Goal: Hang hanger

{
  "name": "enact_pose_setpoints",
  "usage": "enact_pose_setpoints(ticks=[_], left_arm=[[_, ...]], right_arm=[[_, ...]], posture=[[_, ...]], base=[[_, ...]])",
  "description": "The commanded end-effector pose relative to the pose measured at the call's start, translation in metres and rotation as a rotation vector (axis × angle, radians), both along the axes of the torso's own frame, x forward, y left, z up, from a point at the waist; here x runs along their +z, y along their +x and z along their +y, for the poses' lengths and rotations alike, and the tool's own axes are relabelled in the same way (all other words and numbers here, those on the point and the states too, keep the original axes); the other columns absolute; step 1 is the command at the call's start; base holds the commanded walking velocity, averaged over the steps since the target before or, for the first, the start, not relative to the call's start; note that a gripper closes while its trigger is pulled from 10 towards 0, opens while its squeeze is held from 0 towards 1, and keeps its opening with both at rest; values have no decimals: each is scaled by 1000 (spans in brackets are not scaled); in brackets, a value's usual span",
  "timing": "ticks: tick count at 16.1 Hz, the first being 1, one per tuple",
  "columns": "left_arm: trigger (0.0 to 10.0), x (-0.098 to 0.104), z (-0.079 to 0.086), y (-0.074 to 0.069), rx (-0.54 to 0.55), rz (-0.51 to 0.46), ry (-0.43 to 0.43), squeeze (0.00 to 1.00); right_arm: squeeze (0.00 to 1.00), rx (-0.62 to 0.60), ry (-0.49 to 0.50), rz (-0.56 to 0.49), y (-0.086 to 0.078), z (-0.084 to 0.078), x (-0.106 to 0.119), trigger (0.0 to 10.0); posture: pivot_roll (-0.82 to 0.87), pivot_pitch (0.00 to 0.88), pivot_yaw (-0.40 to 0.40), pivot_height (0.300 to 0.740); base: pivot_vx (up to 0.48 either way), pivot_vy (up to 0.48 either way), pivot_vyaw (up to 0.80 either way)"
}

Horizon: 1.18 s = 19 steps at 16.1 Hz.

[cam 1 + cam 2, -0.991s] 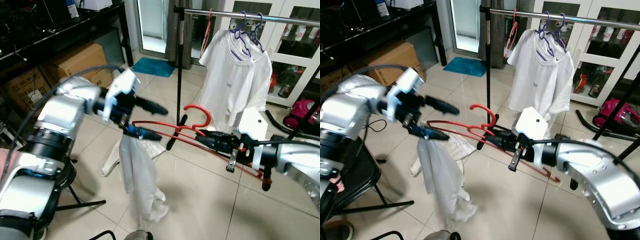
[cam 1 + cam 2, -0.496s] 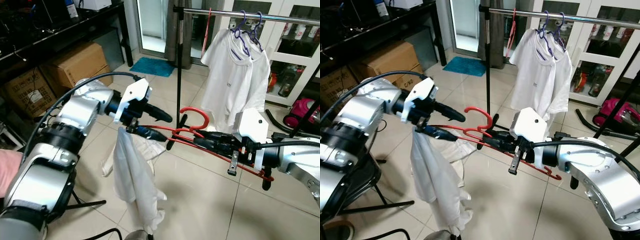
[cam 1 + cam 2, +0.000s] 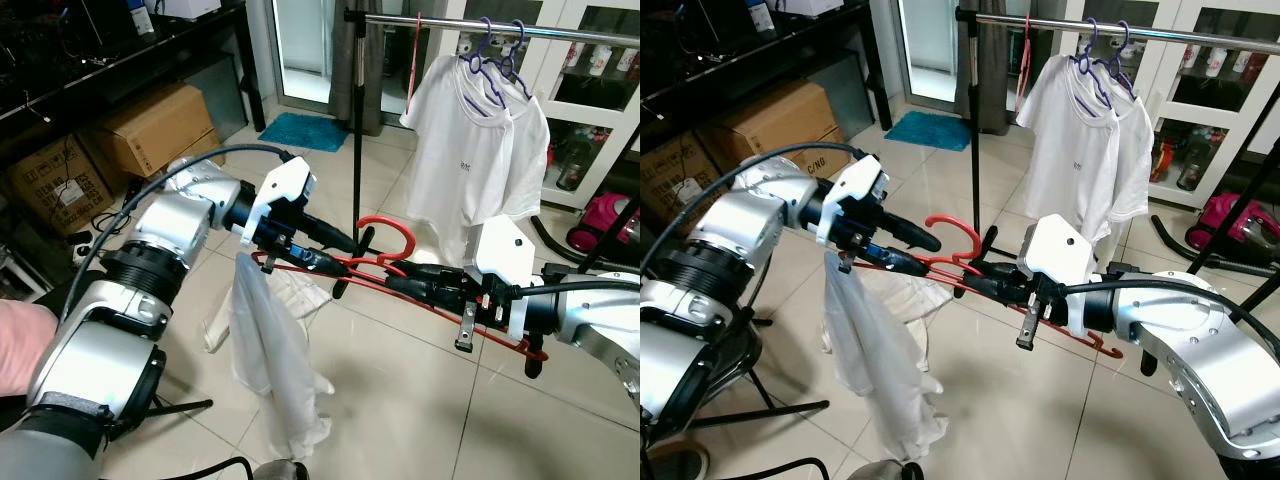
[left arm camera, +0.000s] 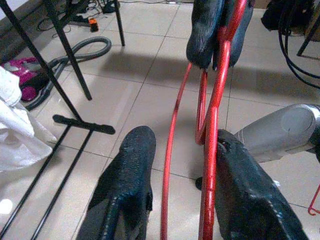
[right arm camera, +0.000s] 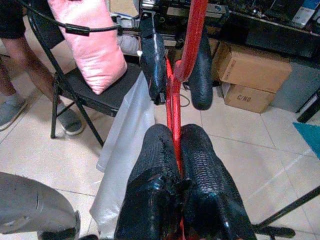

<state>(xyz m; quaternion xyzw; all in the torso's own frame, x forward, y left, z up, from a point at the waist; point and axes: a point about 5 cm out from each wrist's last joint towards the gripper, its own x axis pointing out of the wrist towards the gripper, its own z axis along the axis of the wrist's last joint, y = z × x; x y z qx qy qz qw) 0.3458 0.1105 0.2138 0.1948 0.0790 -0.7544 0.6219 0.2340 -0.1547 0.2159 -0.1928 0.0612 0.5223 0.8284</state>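
At the far left, cardboard boxes (image 3: pixel 150 130) sit under a dark shelf (image 3: pixel 120 60) on the tiled floor (image 3: pixel 400 400). The left gripper (image 3: pixel 325 250) reaches out from a bent silver arm toward the middle of the scene; its fingers (image 4: pixel 125 185) stand moderately apart, with the red hanger (image 3: pixel 390 240) running between them, one red wire touching the finger on one side while the other finger stays just clear of the wire. A white garment (image 3: pixel 270 350) droops from the hanger's end just below this gripper, its lower hem hanging near the floor. The hanger lies roughly level in the air between the two grippers, its hook pointing upward, well apart from and lower than the clothes rail (image 3: pixel 480 25). The right gripper (image 3: pixel 410 280) comes in from the right on an arm stretched almost horizontally, and its fingers (image 5: pixel 200 165) are pressed tightly together on the hanger's red wire, pinching it. Behind, the rail's black upright (image 3: pixel 358 130) rises from the floor, and white T-shirts (image 3: pixel 470 150) hang on purple hangers (image 3: pixel 490 55) from the rail. A pink vacuum cleaner (image 3: pixel 610 220) rests on the floor at the far right. In the right wrist view a pink cushion (image 5: pixel 87 47) leans on a black folding chair (image 5: pixel 85 95), beside a person's leg (image 5: pixel 20 55).
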Motion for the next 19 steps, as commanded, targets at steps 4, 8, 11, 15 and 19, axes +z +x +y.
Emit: enact_pose_setpoints(ticks=[4, 8, 11, 15, 19], left_arm=[[0, 4, -2, 3, 3, -43, 8, 0], [0, 7, -6, 5, 10, -47, -28, 0], [0, 8, -6, 5, 7, -46, -47, 0], [0, 9, -2, 3, -1, -44, -55, 0], [0, 5, 8, 4, 47, -58, -32, 0]], right_arm=[[0, 56, 5, -48, -2, 9, 11, 10000], [0, 59, 5, -51, -1, 9, 13, 10000], [0, 58, 6, -50, 0, 9, 13, 10000], [1000, 40, 76, 27, 0, 6, 13, 10000], [1000, 4, 104, 25, 1, -3, 16, 10000]], posture=[[39, 58, 127, 740], [38, 57, 127, 740], [38, 56, 129, 740], [41, 50, 131, 740], [46, 47, 127, 740]], base=[[0, 0, 0], [0, 0, 0], [0, 0, 0], [0, 0, 0], [0, 0, 0]])
